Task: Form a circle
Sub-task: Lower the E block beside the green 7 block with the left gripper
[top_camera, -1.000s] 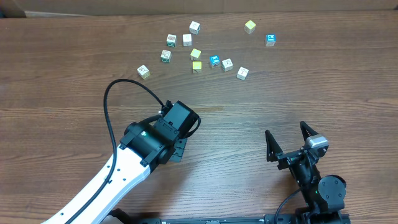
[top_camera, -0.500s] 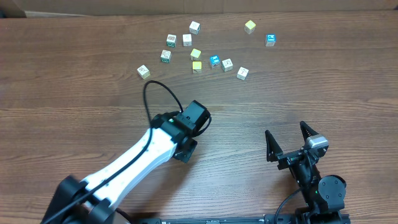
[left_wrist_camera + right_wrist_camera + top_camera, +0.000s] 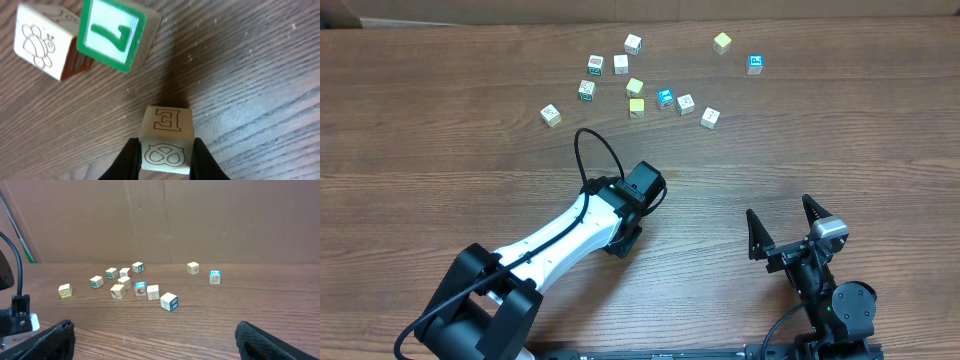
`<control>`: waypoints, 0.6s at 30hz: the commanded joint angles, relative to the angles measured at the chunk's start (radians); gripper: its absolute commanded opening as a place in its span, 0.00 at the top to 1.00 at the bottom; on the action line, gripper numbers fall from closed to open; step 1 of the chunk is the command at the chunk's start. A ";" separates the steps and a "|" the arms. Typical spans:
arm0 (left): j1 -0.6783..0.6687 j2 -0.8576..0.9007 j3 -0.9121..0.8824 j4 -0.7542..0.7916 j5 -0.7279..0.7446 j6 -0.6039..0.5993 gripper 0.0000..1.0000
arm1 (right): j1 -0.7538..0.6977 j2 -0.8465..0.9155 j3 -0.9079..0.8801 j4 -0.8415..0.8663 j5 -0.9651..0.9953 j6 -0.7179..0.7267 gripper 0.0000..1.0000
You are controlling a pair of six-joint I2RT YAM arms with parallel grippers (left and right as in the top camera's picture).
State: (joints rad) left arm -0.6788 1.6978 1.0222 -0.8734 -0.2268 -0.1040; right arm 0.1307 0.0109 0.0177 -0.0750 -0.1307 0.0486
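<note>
The left pincer (image 3: pixel 166 160) grasps an E-printed cube (image 3: pixel 168 122) near the green-faced cube (image 3: pixel 112 32) and bee cube (image 3: pixel 42 42), while the right pincer (image 3: pixel 779 210) stands released.

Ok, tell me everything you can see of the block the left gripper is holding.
The block is a small pale cube that looks like wood, with brown outline printing: a letter E on one face and a looped, pretzel-like figure on the face nearest the wrist camera. The left gripper is shut on two opposite sides, holding it square. It sits low over the table; whether it touches cannot be told. It stands apart from the green-framed block and the bee block. From overhead the arm hides it.
</note>
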 commanded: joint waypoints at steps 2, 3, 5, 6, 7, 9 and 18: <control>0.006 0.004 -0.006 0.018 -0.021 0.061 0.84 | -0.005 -0.008 -0.010 0.005 0.002 -0.005 0.00; 0.006 0.004 -0.006 0.022 -0.021 0.080 0.83 | -0.005 -0.008 -0.010 0.005 0.002 -0.005 0.00; 0.006 0.004 -0.006 0.026 -0.021 0.102 0.81 | -0.005 -0.008 -0.010 0.005 0.002 -0.005 0.00; 0.006 0.004 -0.006 0.032 -0.021 0.105 0.78 | -0.005 -0.008 -0.010 0.005 0.002 -0.005 0.00; 0.006 0.004 -0.006 0.034 -0.022 0.106 0.76 | -0.005 -0.008 -0.010 0.005 0.002 -0.005 0.00; 0.006 0.004 -0.006 0.037 -0.038 0.105 0.75 | -0.005 -0.008 -0.010 0.005 0.002 -0.005 0.00; 0.006 0.004 -0.006 0.036 -0.061 0.104 0.63 | -0.005 -0.008 -0.010 0.005 0.002 -0.005 0.00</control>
State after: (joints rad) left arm -0.6788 1.6978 1.0222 -0.8402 -0.2707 -0.0147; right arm 0.1307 0.0109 0.0177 -0.0753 -0.1307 0.0483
